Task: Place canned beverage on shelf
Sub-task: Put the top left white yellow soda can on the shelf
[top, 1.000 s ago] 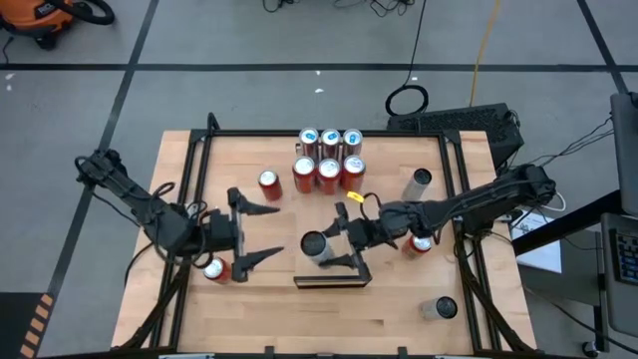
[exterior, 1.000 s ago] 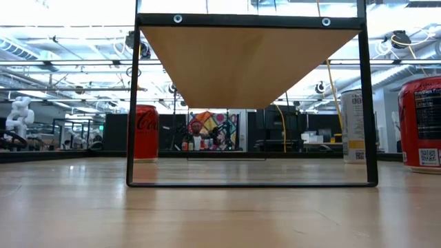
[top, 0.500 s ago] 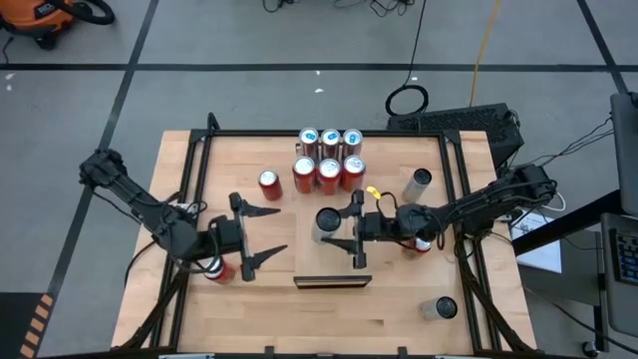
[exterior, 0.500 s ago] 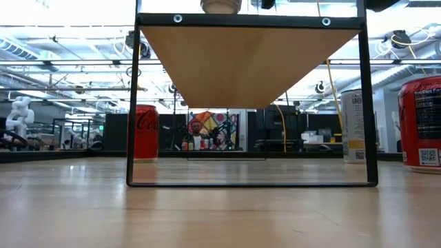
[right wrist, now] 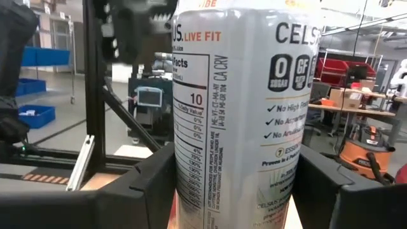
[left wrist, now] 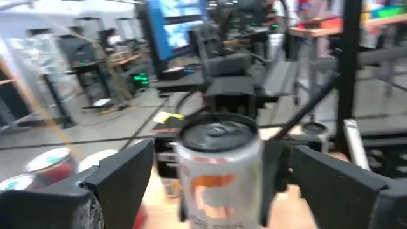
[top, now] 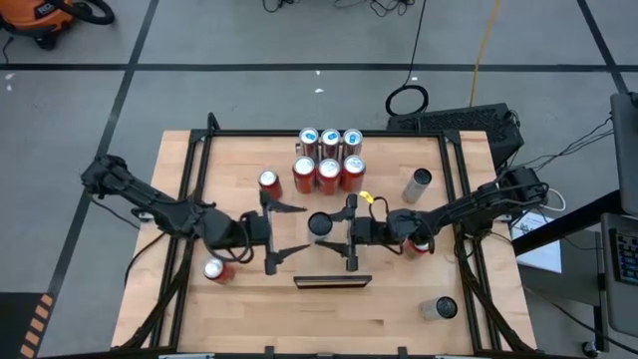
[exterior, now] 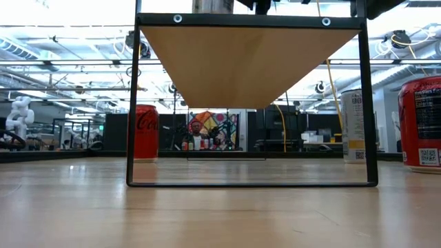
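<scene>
A silver Celsius can [top: 321,223] is upright in my right gripper [top: 333,228], which is shut on it from the right. The right wrist view has this can [right wrist: 235,108] filling the space between the dark fingers [right wrist: 127,191]. It is over the shelf [top: 332,283], near the dark front edge. From table height the shelf's pale panel [exterior: 248,62] shows from below, with the can's base [exterior: 213,5] just above its top bar. My left gripper [top: 299,229] is open just left of the can. Its fingers [left wrist: 121,178] flank the can [left wrist: 219,165] without touching it.
Six cans [top: 329,160] stand in two rows at the back, with a red can [top: 269,182] to their left and a silver one [top: 419,182] to their right. More cans [top: 214,269] sit by the left arm, under the right arm [top: 421,244] and front right [top: 439,308].
My right gripper has carried the can toward the back and over the shelf, so its base now shows above the shelf in the low view. My left gripper has moved right, up to the can.
</scene>
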You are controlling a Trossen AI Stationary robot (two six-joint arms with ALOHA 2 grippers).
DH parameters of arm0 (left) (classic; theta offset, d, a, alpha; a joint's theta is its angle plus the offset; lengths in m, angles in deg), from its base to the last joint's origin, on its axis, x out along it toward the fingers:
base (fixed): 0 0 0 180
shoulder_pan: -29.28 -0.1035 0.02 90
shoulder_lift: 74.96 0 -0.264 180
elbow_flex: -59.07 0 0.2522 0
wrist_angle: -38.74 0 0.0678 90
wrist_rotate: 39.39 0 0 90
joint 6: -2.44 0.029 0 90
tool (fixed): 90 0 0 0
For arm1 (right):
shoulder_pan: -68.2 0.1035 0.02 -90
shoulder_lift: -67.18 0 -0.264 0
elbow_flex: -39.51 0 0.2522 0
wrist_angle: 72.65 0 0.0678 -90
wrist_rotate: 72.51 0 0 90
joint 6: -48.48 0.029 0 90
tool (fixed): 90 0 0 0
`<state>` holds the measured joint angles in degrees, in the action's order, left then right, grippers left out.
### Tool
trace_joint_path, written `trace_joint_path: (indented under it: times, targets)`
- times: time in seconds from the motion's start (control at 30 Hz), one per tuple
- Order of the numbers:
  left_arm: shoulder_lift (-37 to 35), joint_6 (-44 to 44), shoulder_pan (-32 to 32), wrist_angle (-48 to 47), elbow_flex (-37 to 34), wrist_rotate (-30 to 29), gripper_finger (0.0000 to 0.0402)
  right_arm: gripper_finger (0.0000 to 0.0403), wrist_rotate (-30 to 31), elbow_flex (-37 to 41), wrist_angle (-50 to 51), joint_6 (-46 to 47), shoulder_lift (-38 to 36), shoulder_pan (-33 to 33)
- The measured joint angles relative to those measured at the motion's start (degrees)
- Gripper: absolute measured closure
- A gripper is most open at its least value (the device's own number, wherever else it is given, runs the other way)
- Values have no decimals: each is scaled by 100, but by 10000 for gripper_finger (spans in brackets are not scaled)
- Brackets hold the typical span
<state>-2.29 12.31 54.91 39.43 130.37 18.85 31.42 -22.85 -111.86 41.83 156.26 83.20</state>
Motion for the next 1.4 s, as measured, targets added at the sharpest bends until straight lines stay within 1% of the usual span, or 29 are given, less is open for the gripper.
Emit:
trace_joint_path:
  times: [0.07,0.1,0.23,0.33,0.43,0.53,0.77,0.83,0.93,1.0,1.07,1.27,1.4]
  targets:
    - [64,13,-78,37,0,326,29,183,-2,-1,-14,-1,-1,0]
    - [101,21,-115,65,0,395,29,183,-2,-2,-7,-4,-1,0]
    - [248,148,-291,182,0,451,29,183,-19,-3,6,38,-1,0]
    - [345,112,-407,304,0,636,29,183,-13,-9,17,42,-1,0]
    - [429,109,-461,386,4,650,34,183,-3,-9,21,97,-1,-2]
    - [484,108,-472,475,4,648,53,183,-2,-9,32,101,-1,-2]
    - [491,38,-468,449,4,748,122,183,-15,-9,68,108,-1,0]
    - [491,-15,-472,449,4,777,134,183,-19,-9,62,122,-1,0]
    - [492,-116,-468,401,4,777,141,183,-18,-9,65,127,-1,0]
    - [522,-158,-467,433,5,757,140,183,-19,-9,65,142,-1,0]
    - [525,-176,-461,425,7,716,130,183,-21,-9,72,151,-1,0]
    - [533,-208,-461,409,7,710,79,183,11,-9,79,140,-1,-7]
    - [536,-210,-489,385,7,711,72,183,21,-9,78,142,-1,-9]
